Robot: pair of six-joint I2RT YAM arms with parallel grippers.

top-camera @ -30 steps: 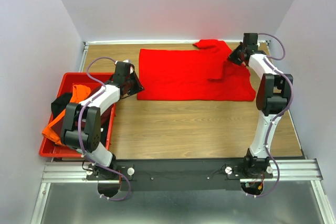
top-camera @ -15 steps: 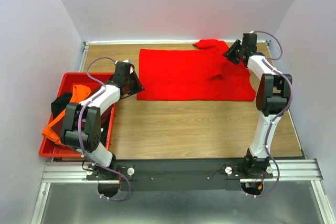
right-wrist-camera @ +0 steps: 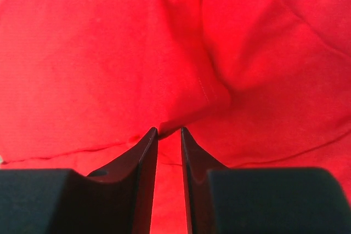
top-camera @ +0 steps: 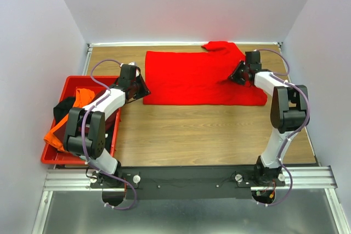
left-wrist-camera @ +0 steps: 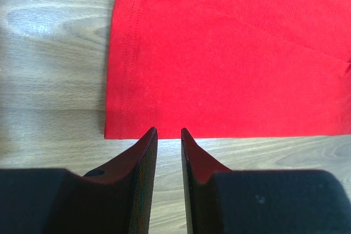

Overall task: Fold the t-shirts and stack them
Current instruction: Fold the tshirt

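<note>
A bright red t-shirt (top-camera: 192,78) lies spread across the back of the table, with one sleeve bunched at the far right. My left gripper (top-camera: 143,88) is by its near left corner. In the left wrist view that gripper (left-wrist-camera: 167,131) is open over bare wood, its tips at the shirt's hem (left-wrist-camera: 230,64). My right gripper (top-camera: 236,75) is low on a raised fold at the shirt's right side. In the right wrist view it (right-wrist-camera: 169,130) stands open a little, with the fold's hemmed edge (right-wrist-camera: 211,94) just at its tips. An orange t-shirt (top-camera: 83,97) and a black t-shirt (top-camera: 63,108) lie in the crate.
A red plastic crate (top-camera: 57,159) sits at the table's left edge, and orange cloth (top-camera: 54,135) hangs over its near left corner. Bare wooden table (top-camera: 208,130) runs from the shirt to the arms' bases. Walls close in the left, back and right.
My right gripper has opened and come down and nearer from beside the sleeve onto the fold on the shirt's right side. The left arm has not moved.
</note>
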